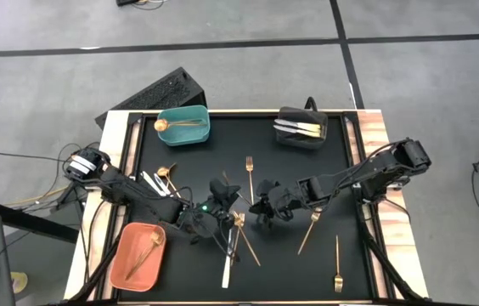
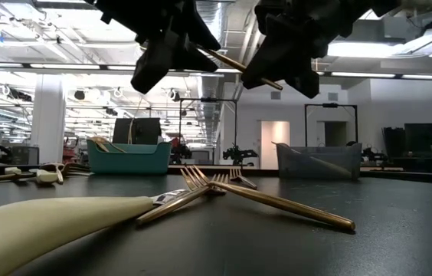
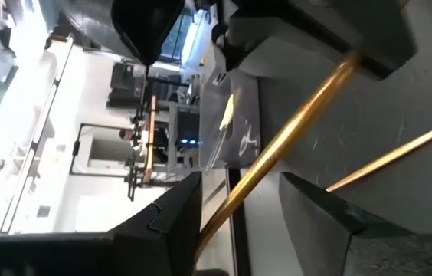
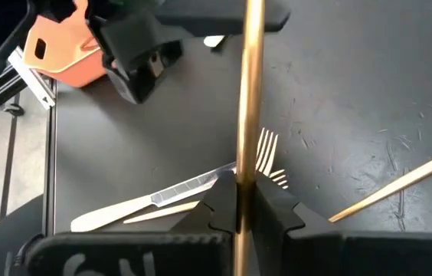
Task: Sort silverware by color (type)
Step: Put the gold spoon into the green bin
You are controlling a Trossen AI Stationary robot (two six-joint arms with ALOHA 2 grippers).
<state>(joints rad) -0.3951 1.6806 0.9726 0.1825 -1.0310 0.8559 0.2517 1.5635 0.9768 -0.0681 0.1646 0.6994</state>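
A slim gold-coloured piece of silverware (image 2: 235, 63) hangs in the air between my two grippers above the middle of the black table. My right gripper (image 4: 244, 195) is shut on it. My left gripper (image 3: 240, 180) is open, one finger on either side of the same shaft; whether a finger touches it, I cannot tell. Which kind of piece it is does not show. Below them, copper forks (image 1: 241, 228) and a white-handled knife (image 1: 227, 268) lie crossed on the table. My right gripper pinches the gold shaft (image 4: 245, 172) between its two fingers, near one end; a short stub (image 2: 279, 84) sticks out past them. The fingers come from the table's right, slanting down. The piece is lifted clear and runs on toward the left gripper, rising slightly.
A teal bin (image 1: 183, 126) with a gold spoon stands at the far left, a black bin (image 1: 301, 127) with white-handled pieces at the far right, an orange bin (image 1: 138, 255) with a copper piece at the near left. Loose forks (image 1: 249, 174) (image 1: 312, 225) (image 1: 337, 268) lie around.
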